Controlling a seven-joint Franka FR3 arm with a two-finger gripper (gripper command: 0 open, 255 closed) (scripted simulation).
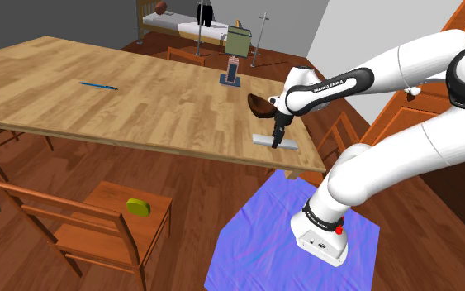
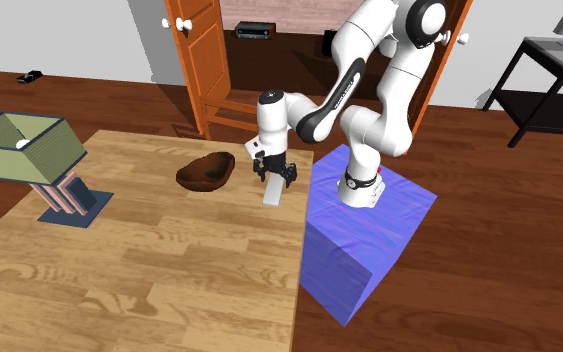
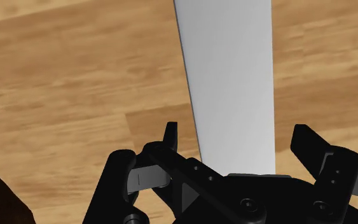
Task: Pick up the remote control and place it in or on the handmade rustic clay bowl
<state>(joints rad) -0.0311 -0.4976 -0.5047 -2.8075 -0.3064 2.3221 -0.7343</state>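
Hand (image 2: 277, 181) hovers low over the bench (image 2: 149, 260), released, fingers (image 3: 170, 136) spread apart. In the second exterior view, a dark brown bowl (image 2: 206, 170) sits near the hand on that view's left. The pale grey remote (image 2: 272, 195) lies flat right beneath the hand, between its fingers, untouched. Beyond the hand on that view's right stands the blue box (image 2: 369, 250).

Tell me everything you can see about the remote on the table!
The remote is drawn as a long, flat, plain pale grey slab; no buttons show. It lies flat on the wooden table, close to the edge nearest the robot's stand, a little apart from the dark brown bowl. The black jaws hang right over it, open, one on each side, not touching it. Only the table touches it.
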